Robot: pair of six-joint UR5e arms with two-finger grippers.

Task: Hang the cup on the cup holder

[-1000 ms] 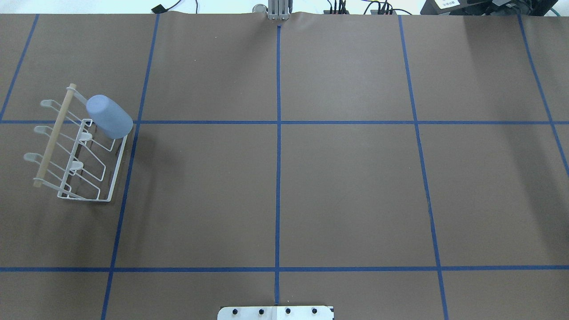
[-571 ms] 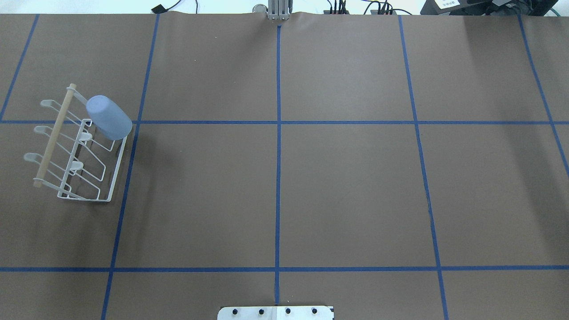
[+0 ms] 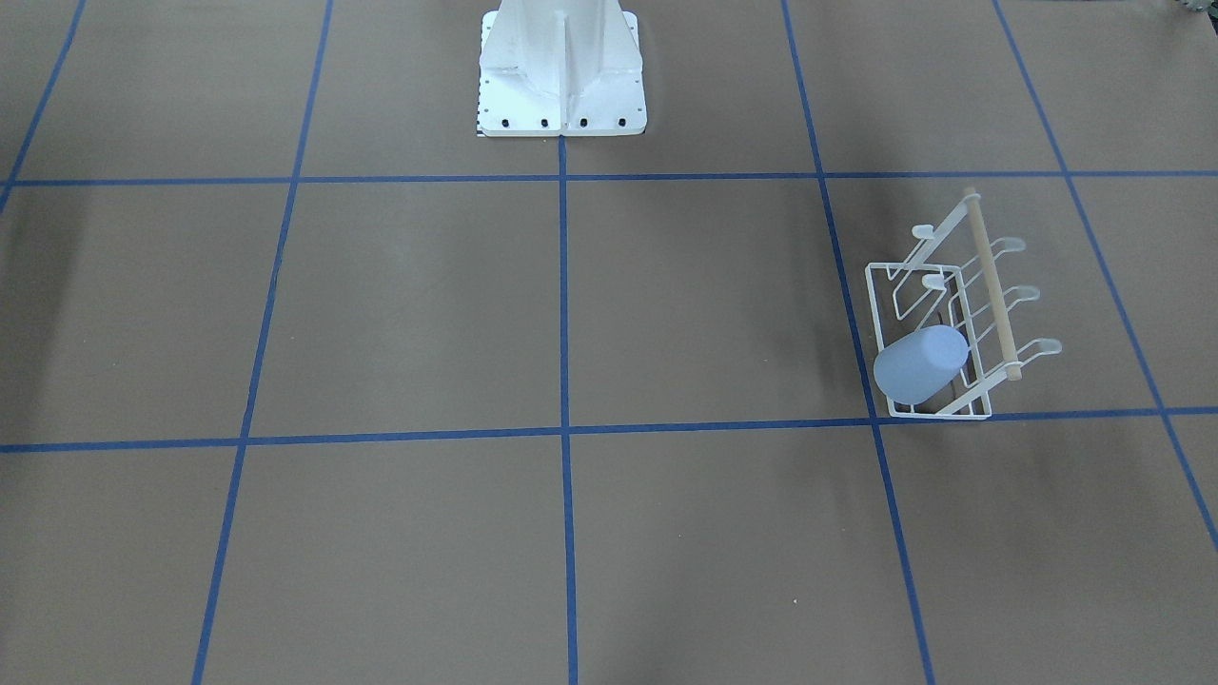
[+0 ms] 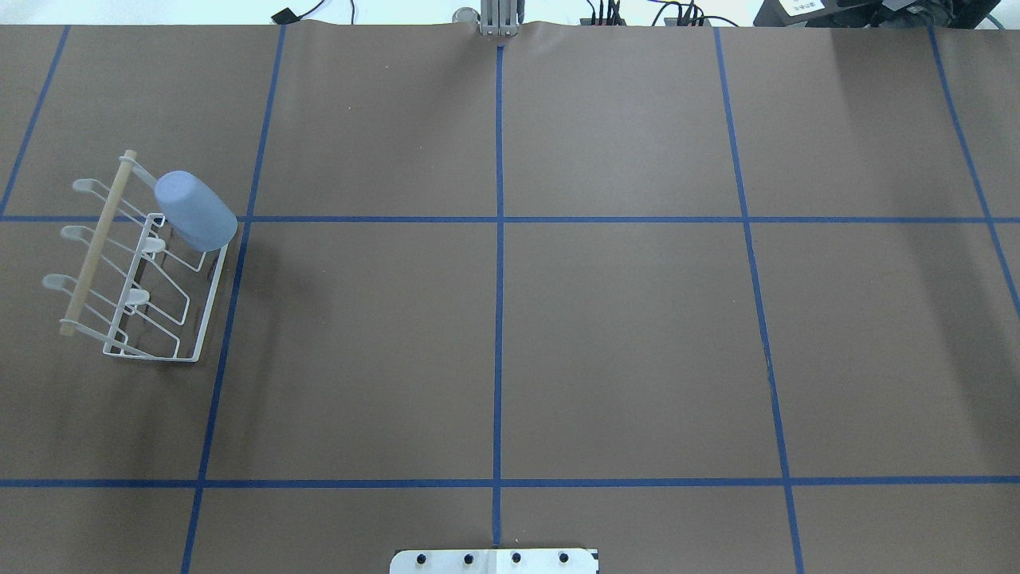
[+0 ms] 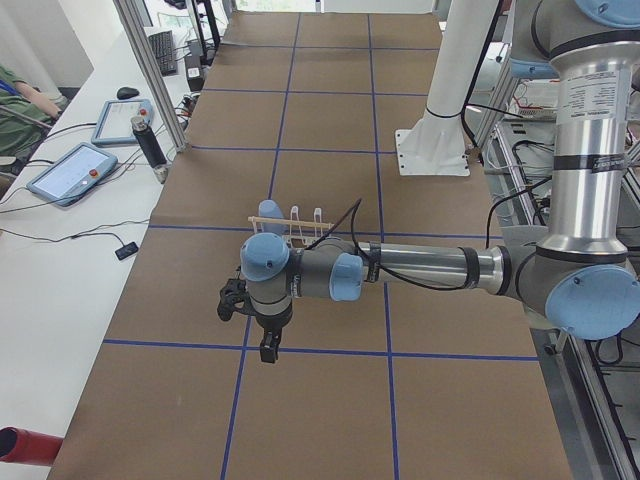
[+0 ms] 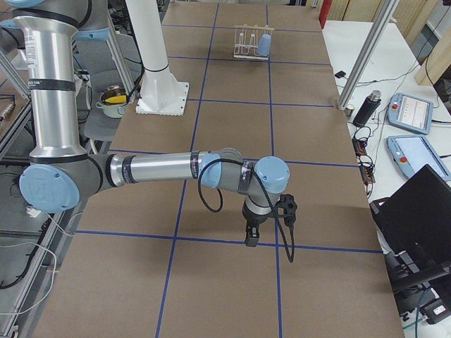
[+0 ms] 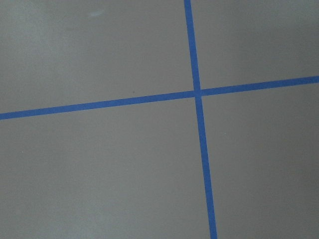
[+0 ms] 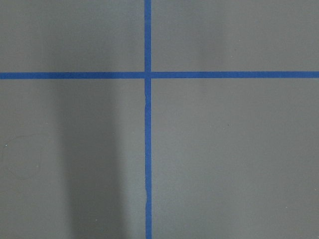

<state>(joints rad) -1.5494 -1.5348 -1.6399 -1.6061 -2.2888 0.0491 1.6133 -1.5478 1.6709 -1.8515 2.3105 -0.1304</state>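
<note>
cup tilted on cup holder

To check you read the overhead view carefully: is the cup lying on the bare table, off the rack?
No, the cup sits tilted on the cup holder, over a prong at its far end.

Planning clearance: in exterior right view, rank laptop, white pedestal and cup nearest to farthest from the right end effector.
1. laptop, beside the table near the right end effector
2. white pedestal, mid-table
3. cup, far end
</note>
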